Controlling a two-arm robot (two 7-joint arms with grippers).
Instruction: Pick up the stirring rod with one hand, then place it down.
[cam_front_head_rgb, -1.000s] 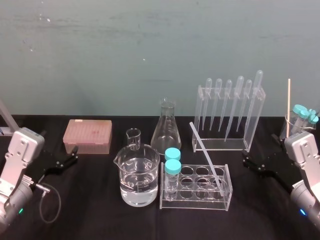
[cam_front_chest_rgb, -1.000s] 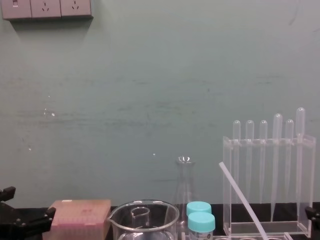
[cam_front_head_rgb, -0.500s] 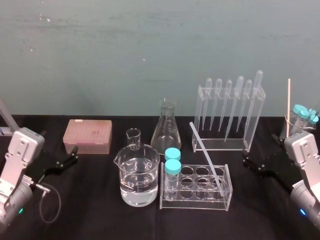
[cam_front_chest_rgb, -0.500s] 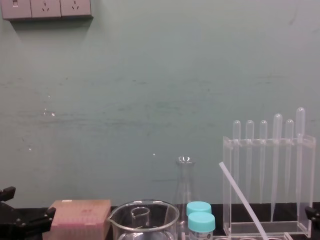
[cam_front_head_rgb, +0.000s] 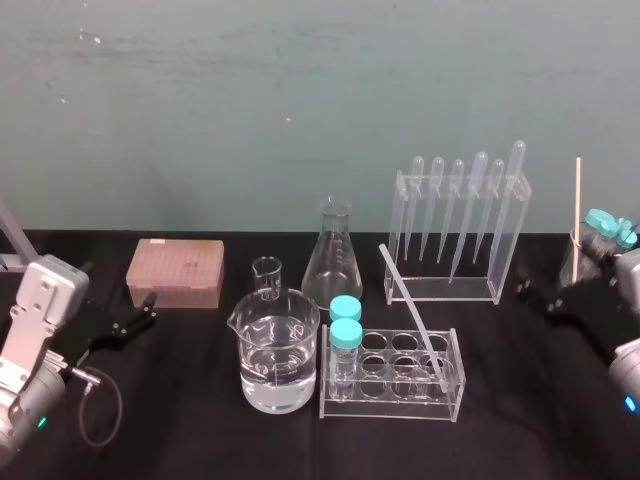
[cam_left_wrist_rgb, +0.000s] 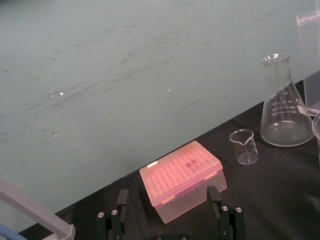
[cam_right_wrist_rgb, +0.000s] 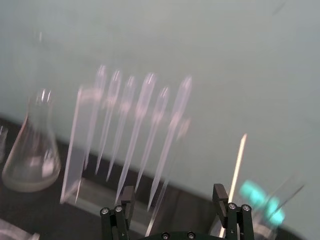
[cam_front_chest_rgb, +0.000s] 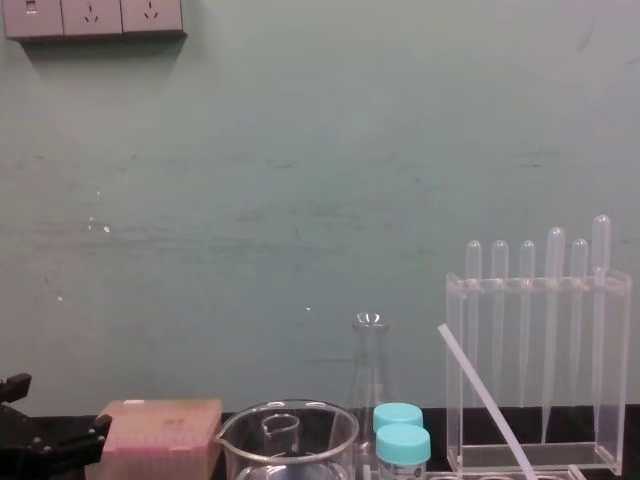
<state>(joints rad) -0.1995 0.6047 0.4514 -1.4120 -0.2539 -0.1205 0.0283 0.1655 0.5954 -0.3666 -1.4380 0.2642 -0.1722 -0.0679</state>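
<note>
On the black table (cam_front_head_rgb: 200, 440) before a teal wall (cam_front_head_rgb: 300, 100), a rack (cam_front_head_rgb: 392, 402) is holding the stirring rod (cam_front_head_rgb: 410, 309); left gripper (cam_front_head_rgb: 148, 309) and right gripper (cam_front_head_rgb: 535, 300) are gaping at opposite edges, arms cropped.

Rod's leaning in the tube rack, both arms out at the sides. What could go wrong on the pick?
1. The stirring rod leans with its lower end in a well of the tube rack. A sideways pull could lever the rack or jostle the capped tubes.
2. Its upper end looks close to the pipette rack. The right gripper, jaws open at the right edge, may clip it on approach.
The left gripper sits parked by the pink box.
</note>
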